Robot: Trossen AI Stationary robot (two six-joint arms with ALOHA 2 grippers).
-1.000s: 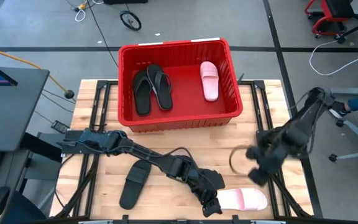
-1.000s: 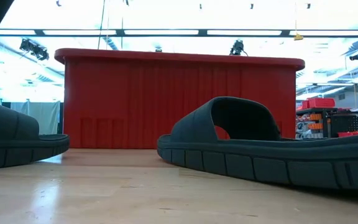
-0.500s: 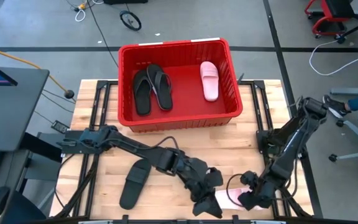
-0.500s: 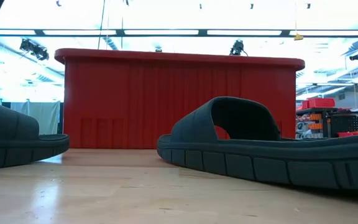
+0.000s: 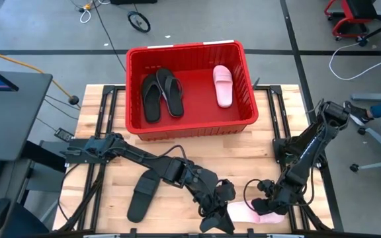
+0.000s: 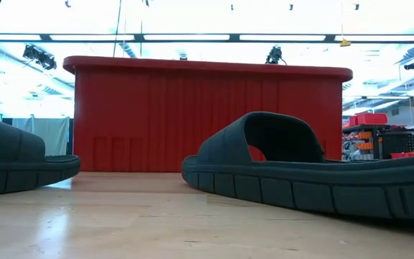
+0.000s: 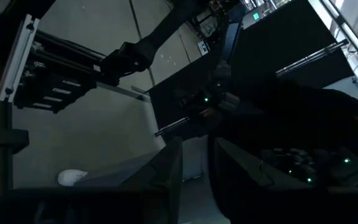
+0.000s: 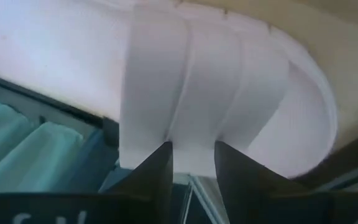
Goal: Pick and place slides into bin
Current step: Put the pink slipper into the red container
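Where wooden table [image 5: 270,145] ends, grey floor [image 5: 58,39] spreads

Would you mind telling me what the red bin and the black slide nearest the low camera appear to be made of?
The red bin looks like moulded plastic: uniform colour, vertical ribs, a thick rolled rim. The black slide looks like matte foam or soft rubber, probably EVA: no sheen, one-piece strap, thick grooved sole. Which of the two cannot be told.

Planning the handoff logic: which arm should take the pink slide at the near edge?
Right. Its end effector is coming down over the pink slide, and the right wrist view has the strap just ahead of its fingers. The left end effector is high above the table, its camera facing away.
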